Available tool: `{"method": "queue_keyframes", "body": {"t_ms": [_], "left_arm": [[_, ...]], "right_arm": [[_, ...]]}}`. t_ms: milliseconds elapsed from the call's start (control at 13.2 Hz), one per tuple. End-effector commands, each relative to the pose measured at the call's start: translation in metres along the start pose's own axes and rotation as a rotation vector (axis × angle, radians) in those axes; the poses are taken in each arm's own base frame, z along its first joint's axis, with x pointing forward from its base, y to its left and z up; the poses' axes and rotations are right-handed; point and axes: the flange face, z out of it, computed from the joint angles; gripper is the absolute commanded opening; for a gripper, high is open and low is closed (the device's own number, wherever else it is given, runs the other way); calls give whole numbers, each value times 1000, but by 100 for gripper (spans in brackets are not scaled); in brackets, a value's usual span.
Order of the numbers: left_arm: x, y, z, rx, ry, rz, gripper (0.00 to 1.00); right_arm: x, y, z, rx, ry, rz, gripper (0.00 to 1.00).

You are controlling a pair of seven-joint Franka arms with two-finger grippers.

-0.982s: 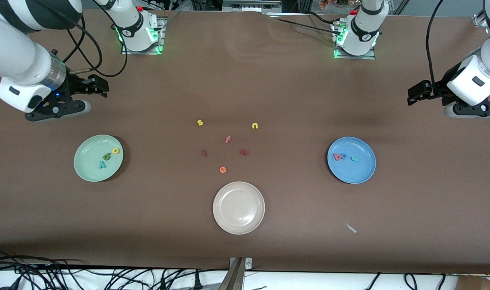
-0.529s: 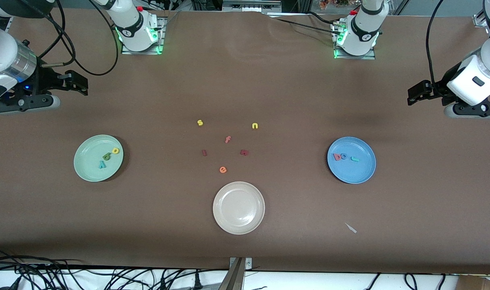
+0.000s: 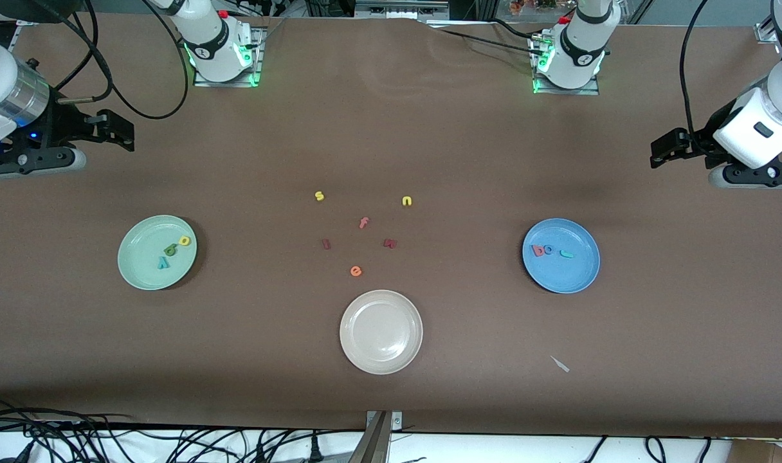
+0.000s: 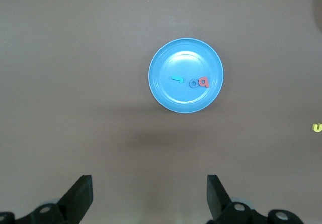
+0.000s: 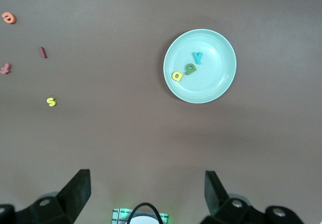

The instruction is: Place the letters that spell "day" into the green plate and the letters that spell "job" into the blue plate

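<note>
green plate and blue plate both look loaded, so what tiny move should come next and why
Probably none beyond parking: the green plate holds the yellow, green and teal letters of "day", the blue plate holds the letters of "job". The left claw and right claw hang open and empty above bare table, so I'd just leave both arms waiting.

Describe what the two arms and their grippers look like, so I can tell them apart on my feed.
Both arms are glossy white with black joint bands, on bases lit green. The right gripper is black with a silver-grey collar, a small blue light and looping black cables. The left gripper is black under a white wrist housing, with one black cable running up. In each wrist view the fingers are matte black wedges.
</note>
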Motion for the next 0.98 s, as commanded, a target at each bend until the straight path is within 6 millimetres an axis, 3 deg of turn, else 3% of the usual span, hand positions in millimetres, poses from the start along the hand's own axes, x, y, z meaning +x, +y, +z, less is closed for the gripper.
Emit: {"method": "queue_keyframes", "body": {"t_ms": [0,906], "left_arm": [[1,-2,-6,24,-5,1,100],[1,-2,-6,24,-5,-1,100]], "right_arm": [[-6,5,-1,17,14,22,100],[0,4,8,19,2,20,100]]}}
